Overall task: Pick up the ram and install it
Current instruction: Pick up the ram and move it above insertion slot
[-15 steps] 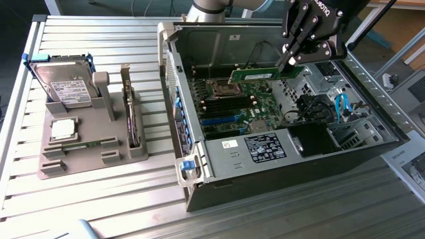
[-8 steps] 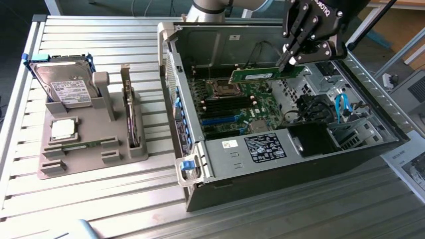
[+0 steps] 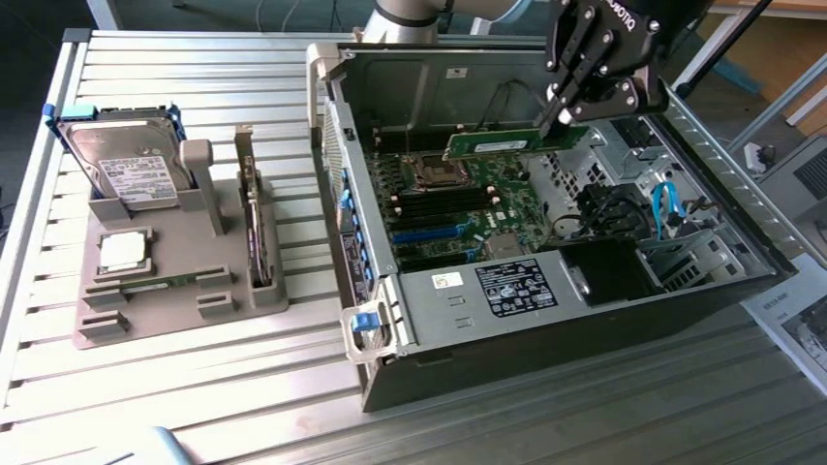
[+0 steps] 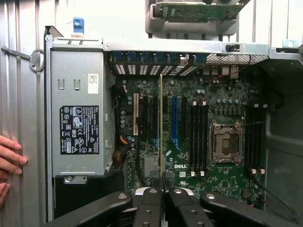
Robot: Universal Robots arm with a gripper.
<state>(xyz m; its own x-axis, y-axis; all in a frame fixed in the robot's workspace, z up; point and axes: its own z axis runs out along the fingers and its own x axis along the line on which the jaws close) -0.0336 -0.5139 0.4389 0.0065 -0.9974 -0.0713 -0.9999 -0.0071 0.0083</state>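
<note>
My gripper (image 3: 559, 124) is shut on the ram (image 3: 506, 143), a long green stick held level above the motherboard (image 3: 481, 199) inside the open computer case (image 3: 672, 320). In the wrist view the ram (image 4: 161, 123) appears edge-on as a thin line running out from between my gripper (image 4: 163, 191) fingers. It hangs over the board beside the blue slot (image 4: 174, 118). The black memory slots (image 4: 197, 137) lie further over, next to the processor socket (image 4: 226, 144). The ram touches no slot.
A grey fixture (image 3: 168, 300) at the exterior view's left holds a hard drive (image 3: 130, 165), a square processor chip (image 3: 123, 250) and an upright expansion card (image 3: 259, 228). A person's hand (image 4: 9, 158) rests outside the case by the power supply (image 4: 78, 123). Blue cables (image 3: 665, 208) sit inside the case.
</note>
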